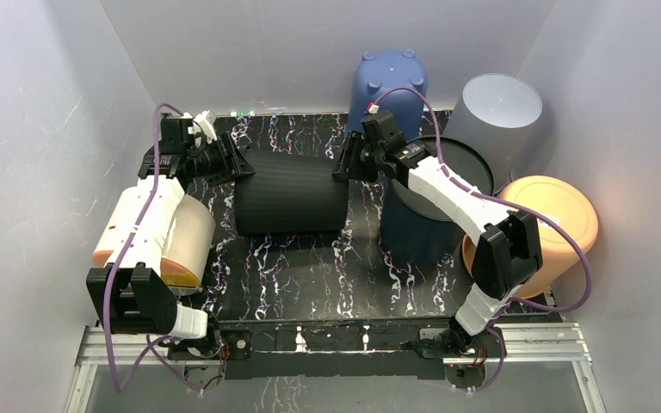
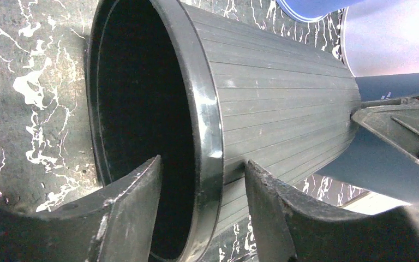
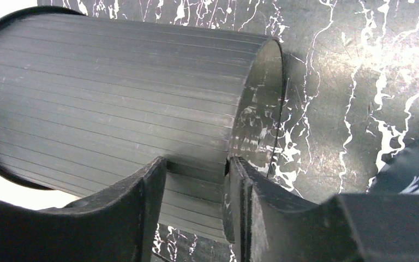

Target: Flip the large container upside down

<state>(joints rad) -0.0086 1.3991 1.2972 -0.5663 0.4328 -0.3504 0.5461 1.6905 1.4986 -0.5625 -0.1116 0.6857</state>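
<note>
Since the black ribbed container [image 1: 291, 202] lies on its side in the middle of the marbled tabletop [image 1: 310, 284], mouth toward the left arm and closed base toward the right, the turn looks roughly half made. It is neither standing upright nor resting on its rim. What is left, by my reading, is to tip it further until the mouth sits flat on the tabletop, and then to let go.

Seen from the left wrist, the left tool [image 2: 202, 164] straddles the glossy rim [image 2: 210, 117]: one finger reaches inside the dark mouth and the other lies outside along the ribbed wall. Daylight shows on both sides, so it is released rather than clenched.

At the other end, the right tool [image 3: 196, 161] sits over the base edge [image 3: 262, 103], parted only moderately, with ribbed wall showing between its fingers. It grips nothing that I can see, and whether a finger presses the base I cannot tell.
</note>
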